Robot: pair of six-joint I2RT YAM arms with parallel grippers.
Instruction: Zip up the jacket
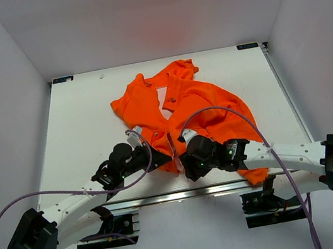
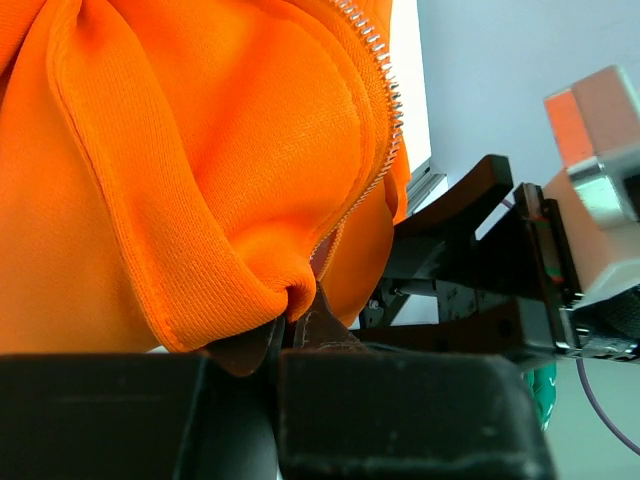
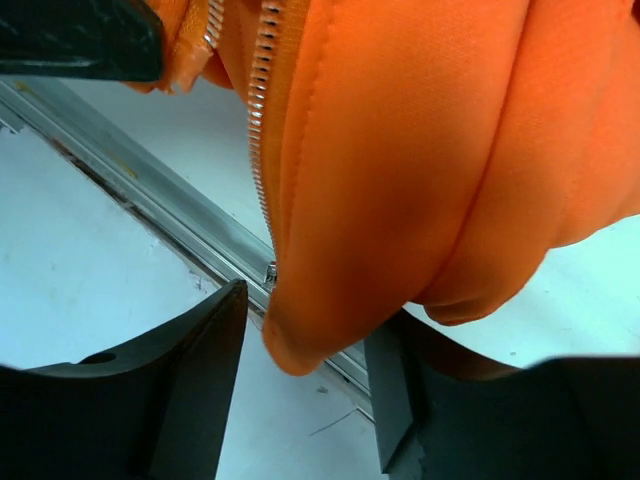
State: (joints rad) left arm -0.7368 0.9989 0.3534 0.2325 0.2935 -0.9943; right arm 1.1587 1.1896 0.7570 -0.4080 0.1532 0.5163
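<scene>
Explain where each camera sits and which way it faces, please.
Top external: above and behind the arm bases, facing down at the table and orange jacket; both arms show.
Left wrist: on the left arm, facing along the left tool, shut on the jacket's hem fold.
Right wrist: on the right arm, facing the hem corner between the open right tool's fingers.
Shared: both wrist views show the same orange hem and its zipper teeth.

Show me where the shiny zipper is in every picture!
Top view: the zipper is a thin pale line down the jacket's front, low in the middle.
Left wrist: zipper teeth curve down the upper right.
Right wrist: zipper teeth run down the upper left.
Shared landmark: the orange jacket fabric beside the teeth.
</scene>
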